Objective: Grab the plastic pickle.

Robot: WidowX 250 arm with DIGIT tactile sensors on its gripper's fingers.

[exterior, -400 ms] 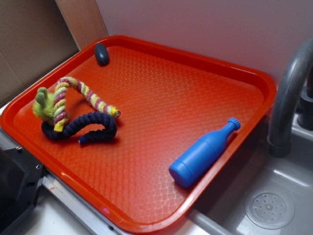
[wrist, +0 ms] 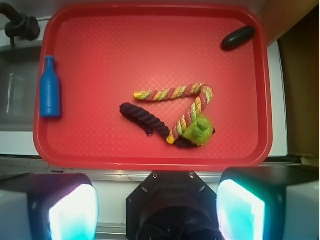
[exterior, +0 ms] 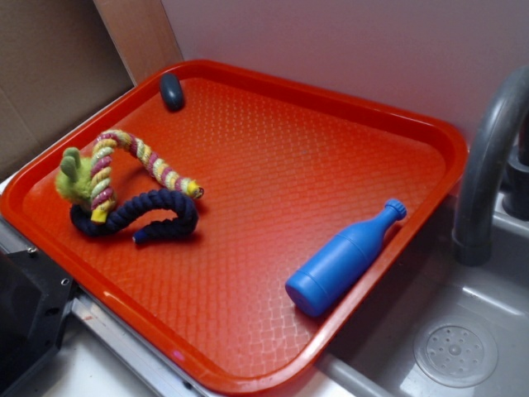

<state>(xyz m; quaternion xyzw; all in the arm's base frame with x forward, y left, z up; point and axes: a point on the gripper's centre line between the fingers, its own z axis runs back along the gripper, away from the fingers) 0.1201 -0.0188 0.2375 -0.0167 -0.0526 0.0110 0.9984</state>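
The plastic pickle (exterior: pixel 172 90) is a small dark blue-green oval lying in the far left corner of the red tray (exterior: pixel 273 331). In the wrist view the pickle (wrist: pixel 238 38) lies in the tray's top right corner. My gripper (wrist: pixel 157 210) is high above the tray's near edge, far from the pickle. Its two fingers (wrist: pixel 74 212) stand wide apart with nothing between them. The gripper does not show in the exterior view.
A blue plastic bottle (exterior: pixel 343 258) lies at the tray's right edge. A twisted rope toy (exterior: pixel 128 190) with a green tuft lies on the tray's left part. A grey faucet (exterior: pixel 483 165) and sink drain (exterior: pixel 455 354) are to the right. A black robot base (exterior: pixel 29 310) sits at front left.
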